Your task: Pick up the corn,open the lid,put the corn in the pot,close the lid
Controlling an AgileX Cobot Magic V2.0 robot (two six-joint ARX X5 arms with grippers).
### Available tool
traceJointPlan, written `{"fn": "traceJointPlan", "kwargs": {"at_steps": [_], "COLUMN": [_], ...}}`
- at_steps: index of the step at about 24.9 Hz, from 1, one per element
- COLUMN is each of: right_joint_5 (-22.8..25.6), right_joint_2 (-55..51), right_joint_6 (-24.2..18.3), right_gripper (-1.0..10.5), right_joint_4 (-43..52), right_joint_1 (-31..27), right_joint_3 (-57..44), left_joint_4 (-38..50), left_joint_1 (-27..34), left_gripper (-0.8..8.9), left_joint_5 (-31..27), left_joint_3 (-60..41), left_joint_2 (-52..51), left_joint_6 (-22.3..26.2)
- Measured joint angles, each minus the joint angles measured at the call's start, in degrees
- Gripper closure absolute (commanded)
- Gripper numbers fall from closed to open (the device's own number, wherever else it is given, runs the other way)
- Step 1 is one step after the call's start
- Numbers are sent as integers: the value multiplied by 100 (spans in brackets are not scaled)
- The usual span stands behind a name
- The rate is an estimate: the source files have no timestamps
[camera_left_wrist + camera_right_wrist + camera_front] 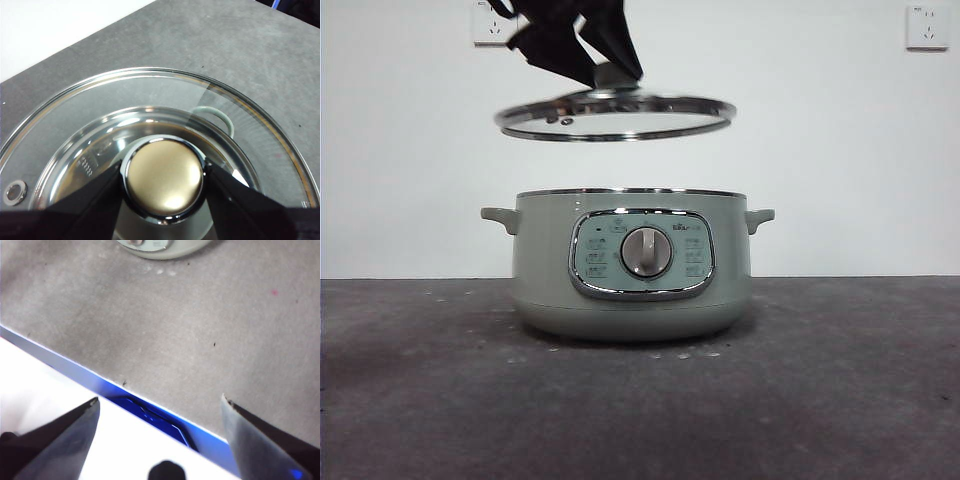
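The lid [615, 115] is held level in the air directly above the pot [630, 265], clear of its rim, with the left gripper [164, 181] pinched on the lid's knob [164, 181] from above. The pot is seen standing on the grey table [840, 390], dial toward the near side. The right gripper [160, 432] is spread wide and empty over the table's near edge; the corn is not visible.

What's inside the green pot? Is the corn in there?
Through the lifted glass lid, held by the left claw on its knob, only a shiny part of the pot's inside shows. The knob and claw cover the middle, so corn can't be confirmed.
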Motion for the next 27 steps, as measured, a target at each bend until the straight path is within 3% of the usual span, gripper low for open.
{"fn": "traceJointPlan", "kwargs": {"at_steps": [6,27], "right_joint_5": [44,234], "right_joint_2": [-466,-490], "right_joint_6": [214,214], "right_gripper": [541,541], "right_joint_4": [0,0], "right_joint_1": [0,0], "right_joint_3": [-52,-52], "left_joint_4": [162,168], "left_joint_1": [-22,-90], "left_gripper": [821,821], "left_joint_5": [-59,-203], "left_joint_3": [118,118], "left_joint_2": [514,874], "left_joint_6": [0,-2]}}
